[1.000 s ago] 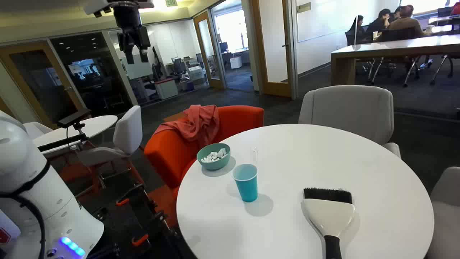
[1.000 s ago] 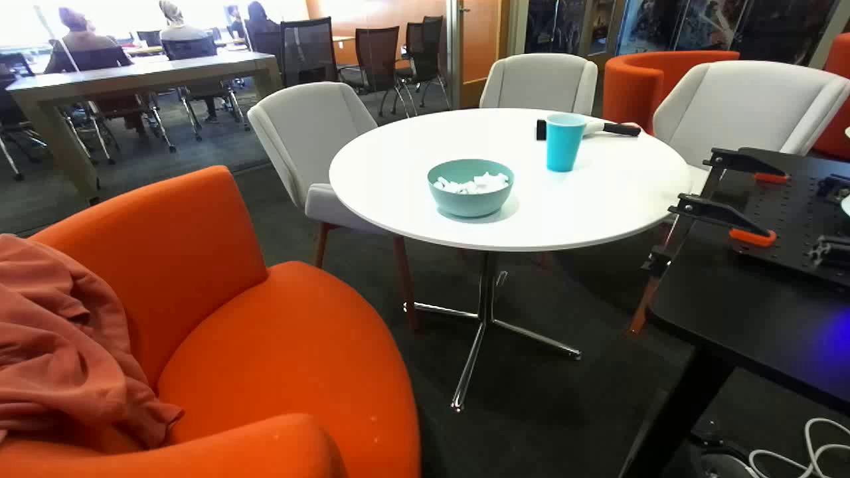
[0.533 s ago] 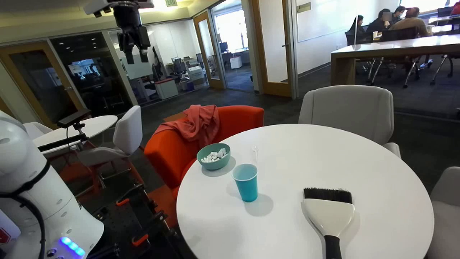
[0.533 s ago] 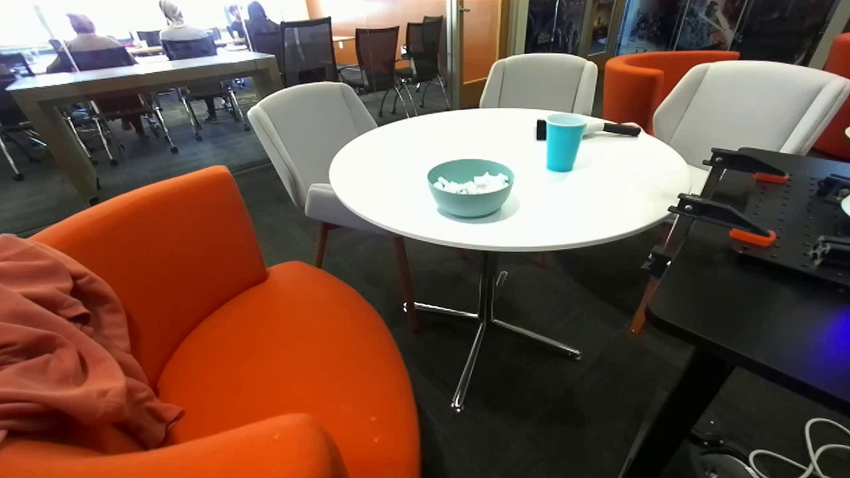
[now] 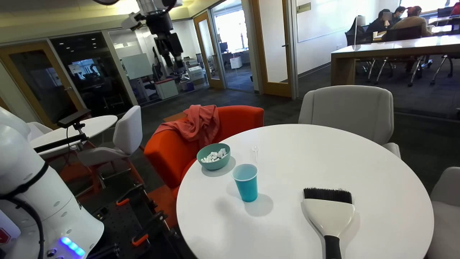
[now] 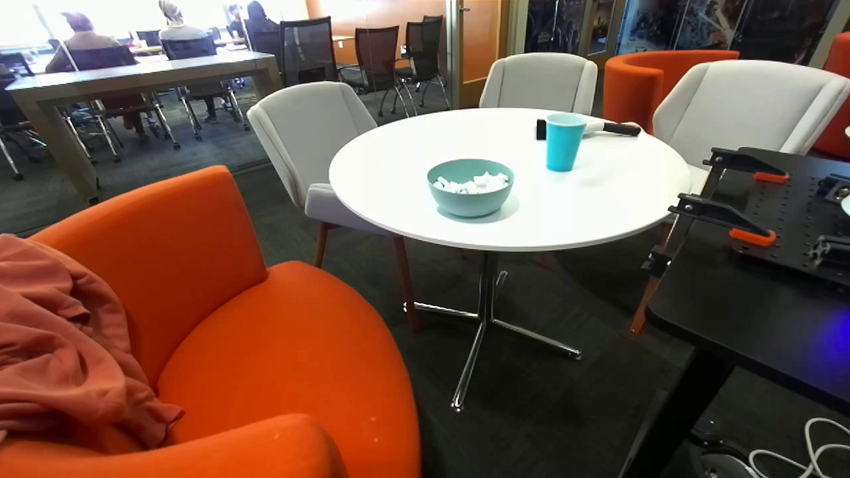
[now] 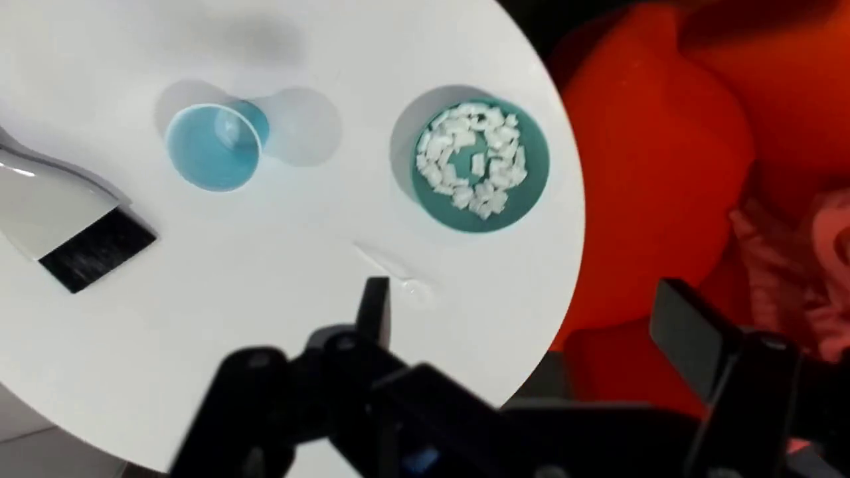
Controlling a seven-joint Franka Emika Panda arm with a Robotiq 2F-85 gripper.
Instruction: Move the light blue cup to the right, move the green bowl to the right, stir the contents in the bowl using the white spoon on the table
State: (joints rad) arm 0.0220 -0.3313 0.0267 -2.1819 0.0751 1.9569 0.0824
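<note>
The tool (image 7: 523, 305), spread wide and empty, had just swung toward the counter (image 7: 265, 299); below it, cup (image 7: 212, 149) and bowl (image 7: 530, 189) stood unmoved, any grasp probably yet ahead.

A pink cloth (image 6: 60, 352) is hanging over an orange armchair (image 6: 285, 338); a brush (image 5: 329, 212) is lying well apart from the armchair. In an exterior view, beyond the armchair, a grey chair (image 6: 309, 136) is standing and people (image 6: 182, 32) are sitting.

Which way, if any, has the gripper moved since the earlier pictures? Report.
Yes: in an exterior view, the gripper has shifted rightward and slightly down, nearer the table in that picture.
</note>
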